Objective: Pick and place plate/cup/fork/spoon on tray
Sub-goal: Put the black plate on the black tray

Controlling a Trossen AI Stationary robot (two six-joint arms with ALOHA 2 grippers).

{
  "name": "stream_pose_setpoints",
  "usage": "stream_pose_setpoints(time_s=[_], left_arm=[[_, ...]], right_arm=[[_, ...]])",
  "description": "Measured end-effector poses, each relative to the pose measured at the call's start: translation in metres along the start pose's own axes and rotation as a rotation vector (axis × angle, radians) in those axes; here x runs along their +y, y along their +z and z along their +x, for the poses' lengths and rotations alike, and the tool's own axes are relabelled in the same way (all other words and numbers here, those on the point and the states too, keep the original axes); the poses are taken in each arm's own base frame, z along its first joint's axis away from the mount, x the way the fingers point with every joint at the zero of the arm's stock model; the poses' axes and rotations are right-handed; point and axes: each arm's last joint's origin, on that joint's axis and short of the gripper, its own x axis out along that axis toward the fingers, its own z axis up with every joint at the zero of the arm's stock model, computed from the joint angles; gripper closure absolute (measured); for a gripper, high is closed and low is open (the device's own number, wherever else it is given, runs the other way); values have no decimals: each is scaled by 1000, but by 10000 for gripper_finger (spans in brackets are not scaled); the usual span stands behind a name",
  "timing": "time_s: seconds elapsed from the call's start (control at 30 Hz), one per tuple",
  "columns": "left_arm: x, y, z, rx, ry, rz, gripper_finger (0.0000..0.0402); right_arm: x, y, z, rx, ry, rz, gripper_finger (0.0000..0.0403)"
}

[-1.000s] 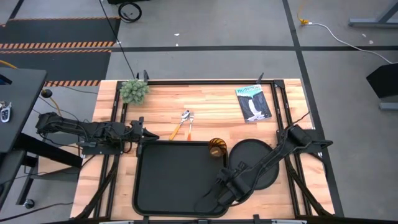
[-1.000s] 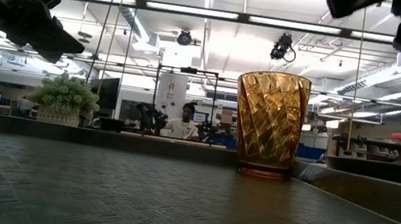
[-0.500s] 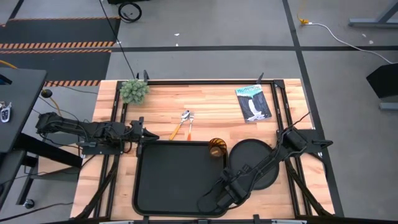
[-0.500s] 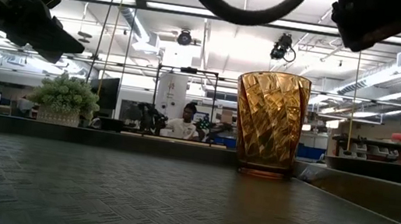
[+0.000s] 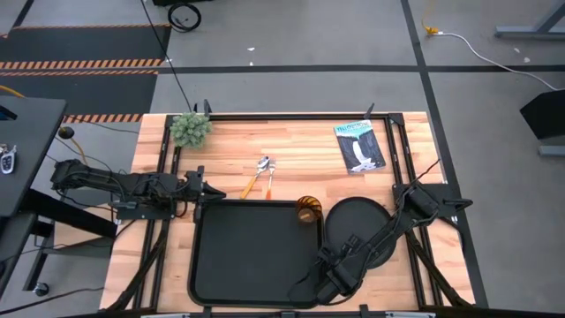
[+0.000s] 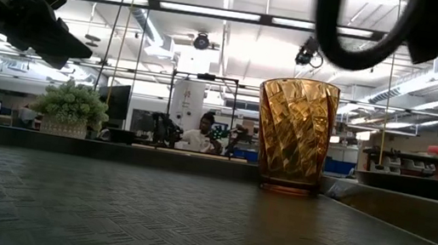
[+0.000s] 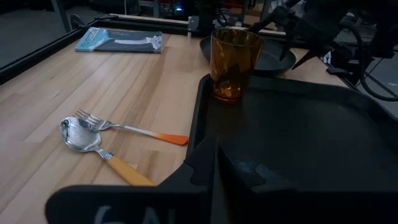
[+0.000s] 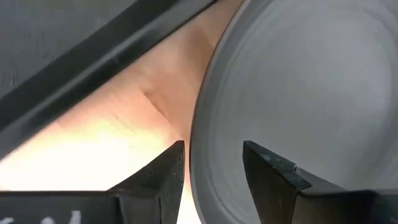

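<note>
The black tray lies at the table's near middle. The amber cup stands upright on the tray's floor in its far right corner; it also shows in the low view. The round black plate lies flat on the wood just right of the tray. The fork and the spoon lie side by side on the wood beyond the tray. My right gripper is open, pointing down, its fingers on either side of the plate's left rim. My left gripper is shut and empty at the tray's far left corner.
A small potted plant stands at the far left and a booklet lies at the far right. A strip of bare wood separates the tray's rim from the plate. People show in the room behind the table.
My right gripper has gone from above the tray's near right part toward the table's right edge, to the plate's left rim. The cup, plate, fork and spoon have stayed where they were.
</note>
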Motion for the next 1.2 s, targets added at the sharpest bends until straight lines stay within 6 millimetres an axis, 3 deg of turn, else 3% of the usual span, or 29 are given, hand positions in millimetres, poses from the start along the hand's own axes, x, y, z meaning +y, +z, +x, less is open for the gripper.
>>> stream_pose_setpoints(time_s=[0.47,0.83,1.2], left_arm=[[0,0,0,0,0,0,374],[0,0,0,1,0,0,374],[0,0,0,0,0,0,374]], right_arm=[[3,-18,-2,-19,-6,7,245],[1,-26,17,-19,-18,26,251],[3,-27,18,5,2,14,333]])
